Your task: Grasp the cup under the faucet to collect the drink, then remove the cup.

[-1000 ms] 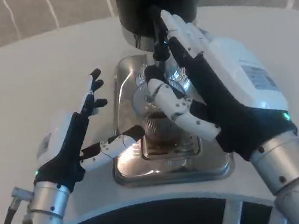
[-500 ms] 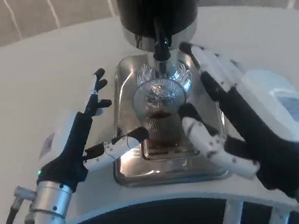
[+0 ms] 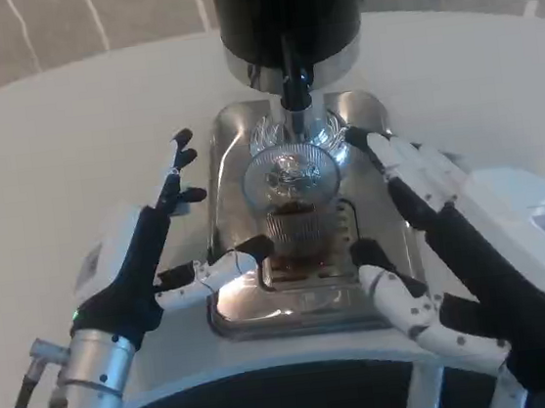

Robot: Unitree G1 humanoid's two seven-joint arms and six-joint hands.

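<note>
Two hands frame the scene from the near edge. We note the right hand [image 3: 466, 261] low on the right side, fingers spread apart and holding nothing; its thumb lies at the near right corner of the metal drip tray [image 3: 221, 185], and its longer fingers reach along the tray's right rim, their tips close to the cup without touching it as far as we can see. The left hand [image 3: 146, 263] sits on the left of the tray, also spread and holding nothing. Its thumb points inward over the tray's near left part, the tip just beside the base of the cup; we cannot tell whether it touches. Its other fingers fan upward, away from the tray, over the white worktop [image 3: 49, 141].

Between the two hands we record the cup [image 3: 292, 202], clear and ribbed, standing upright on the tray's grate. Dark liquid fills its lower part. Neither hand grips it.

Directly above the cup's mouth hangs the faucet [image 3: 292, 88], a short dark spout. It comes off the dispenser [image 3: 290, 10], a black cylinder with a silver band at its foot, standing at the far end of the tray. Beyond the worktop's curved far edge we see grey carpeted floor [image 3: 55, 27] with pale lines.
</note>
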